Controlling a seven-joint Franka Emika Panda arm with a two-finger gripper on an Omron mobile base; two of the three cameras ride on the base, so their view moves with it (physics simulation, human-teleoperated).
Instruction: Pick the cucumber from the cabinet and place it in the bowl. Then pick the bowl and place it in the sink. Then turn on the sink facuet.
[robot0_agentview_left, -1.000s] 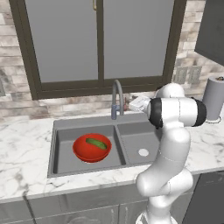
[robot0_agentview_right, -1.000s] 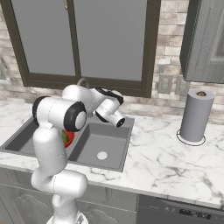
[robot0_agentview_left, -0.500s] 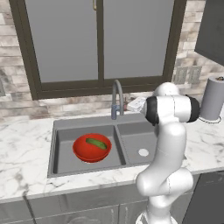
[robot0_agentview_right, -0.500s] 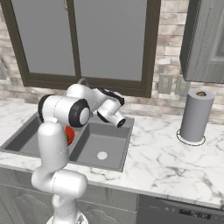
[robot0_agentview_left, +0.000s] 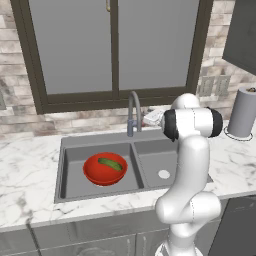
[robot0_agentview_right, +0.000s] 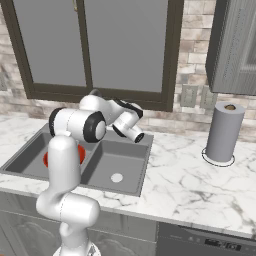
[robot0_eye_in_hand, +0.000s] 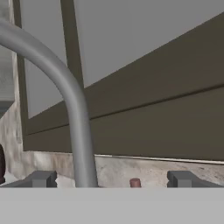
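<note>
Above the marble table (robot0_agentview_left: 30, 165), the wide-open, empty claw (robot0_eye_in_hand: 111, 179) faces the faucet (robot0_agentview_left: 133, 111) while the bowl (robot0_agentview_left: 105, 169) holding the cucumber (robot0_agentview_left: 110, 163) sits in the sink (robot0_agentview_left: 70, 172); misjudged, it may bump the spout and miss the lever.

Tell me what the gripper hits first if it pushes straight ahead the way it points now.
Most likely the sink faucet: its upright pipe rises between the open gripper fingertips, left of centre. Depth is unclear, so it may slip past to the window frame behind.
</note>
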